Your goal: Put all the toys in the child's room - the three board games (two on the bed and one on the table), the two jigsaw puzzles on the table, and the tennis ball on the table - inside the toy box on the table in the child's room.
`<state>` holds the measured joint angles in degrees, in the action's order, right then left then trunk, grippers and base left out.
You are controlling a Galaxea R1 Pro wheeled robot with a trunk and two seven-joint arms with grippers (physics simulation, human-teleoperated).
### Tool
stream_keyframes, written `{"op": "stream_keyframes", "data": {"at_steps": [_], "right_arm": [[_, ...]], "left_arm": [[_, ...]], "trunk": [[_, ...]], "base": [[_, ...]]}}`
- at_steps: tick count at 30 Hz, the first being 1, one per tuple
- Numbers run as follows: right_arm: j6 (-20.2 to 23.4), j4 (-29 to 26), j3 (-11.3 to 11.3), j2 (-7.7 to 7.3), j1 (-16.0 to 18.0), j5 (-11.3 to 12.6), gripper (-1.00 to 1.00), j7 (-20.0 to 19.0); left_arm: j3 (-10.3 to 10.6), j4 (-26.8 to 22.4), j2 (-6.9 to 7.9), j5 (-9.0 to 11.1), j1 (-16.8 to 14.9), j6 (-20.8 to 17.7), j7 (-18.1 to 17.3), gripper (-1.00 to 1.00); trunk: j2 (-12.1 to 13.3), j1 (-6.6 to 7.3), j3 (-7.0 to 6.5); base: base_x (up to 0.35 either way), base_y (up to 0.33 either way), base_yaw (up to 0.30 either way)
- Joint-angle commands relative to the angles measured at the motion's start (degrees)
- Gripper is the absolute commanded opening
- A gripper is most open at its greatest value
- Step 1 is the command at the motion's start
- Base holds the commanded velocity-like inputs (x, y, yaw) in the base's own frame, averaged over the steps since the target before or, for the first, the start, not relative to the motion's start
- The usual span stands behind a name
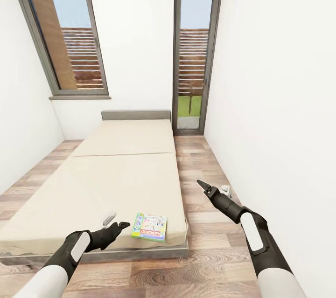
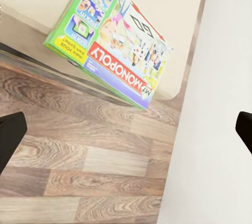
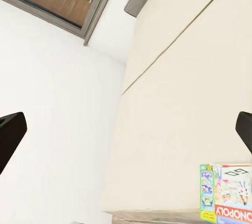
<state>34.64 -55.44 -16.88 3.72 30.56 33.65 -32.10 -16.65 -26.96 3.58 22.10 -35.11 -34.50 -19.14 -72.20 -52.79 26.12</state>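
Both grippers, left [image 1: 122, 226] and right [image 1: 201, 184], are open and empty as you face the bed [image 1: 116, 167]; a board game [image 1: 150, 226] lies flat near its foot edge, so next reach your left gripper to it.

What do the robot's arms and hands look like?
Both arms are mostly black with smooth white shells: white near the bottom of the picture and a white panel on each forearm. The left hand and right hand are black, slim and pointed, with two thin fingers. No cables or markings show.
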Motion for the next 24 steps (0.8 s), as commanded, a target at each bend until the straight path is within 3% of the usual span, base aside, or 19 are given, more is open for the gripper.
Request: {"op": "stream_keyframes", "data": {"at_steps": [1,14,24], "right_arm": [[0.5,0.0,-0.2,0.06,0.0,0.2,1.00,-0.1],[0.7,0.0,-0.4,-0.08,0.0,0.3,1.00,0.0],[0.8,0.0,-0.4,-0.13,0.0,0.3,1.00,0.0]], "left_arm": [[-0.3,0.0,-0.04,0.1,0.0,-0.4,-0.1,1.00],[-0.3,0.0,-0.08,0.1,0.0,-0.6,-0.1,1.00],[-0.2,0.0,-1.06,0.0,0.0,0.5,0.0,1.00]], "trunk": [[-0.5,-0.23,0.25],[-5.7,-3.08,2.58],[-9.7,-5.28,4.38]], "base": [[0.000,0.000,0.000],[0.000,0.000,0.000],[0.000,0.000,0.000]]}}
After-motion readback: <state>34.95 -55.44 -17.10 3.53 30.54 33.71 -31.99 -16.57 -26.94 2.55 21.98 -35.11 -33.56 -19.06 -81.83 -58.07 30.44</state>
